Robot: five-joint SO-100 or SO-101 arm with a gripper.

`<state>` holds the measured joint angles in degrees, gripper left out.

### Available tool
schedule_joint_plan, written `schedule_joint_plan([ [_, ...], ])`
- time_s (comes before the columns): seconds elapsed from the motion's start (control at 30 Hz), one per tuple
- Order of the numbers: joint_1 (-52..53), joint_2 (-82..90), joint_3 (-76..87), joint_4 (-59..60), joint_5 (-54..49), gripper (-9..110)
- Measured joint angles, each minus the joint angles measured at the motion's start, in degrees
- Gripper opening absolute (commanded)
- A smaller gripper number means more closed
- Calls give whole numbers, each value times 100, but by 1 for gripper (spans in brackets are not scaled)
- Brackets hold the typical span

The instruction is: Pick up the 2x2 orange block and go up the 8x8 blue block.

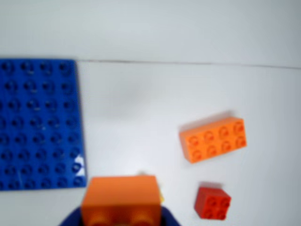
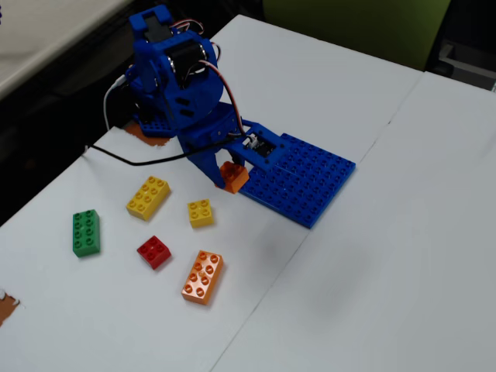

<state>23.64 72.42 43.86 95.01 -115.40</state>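
Arm [image 2: 182, 85]: glossy blue plastic throughout, blocky printed segments.
Servos: black housings set into the blue shells, one near the top, one at the wrist.
Cables: thin red, white and dark wires looping over the upper joints; one black cable trailing left across the worktop [image 2: 403, 256].
Tool [image 2: 229, 172]: blue fingers, tapering downward.

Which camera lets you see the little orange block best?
The wrist view: the little orange block fills the bottom of the picture, close up, held by the pincer. In the fixed view the same block looks tiny, partly tucked under the blue arm, right beside the big blue plate.
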Motion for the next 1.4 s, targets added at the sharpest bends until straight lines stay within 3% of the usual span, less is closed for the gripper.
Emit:
schedule_joint_plan([
  [0.63, -1503, 949, 712, -62, 2013, 0],
  [1.4, -2452, 299, 712, -105, 2610, 0],
])
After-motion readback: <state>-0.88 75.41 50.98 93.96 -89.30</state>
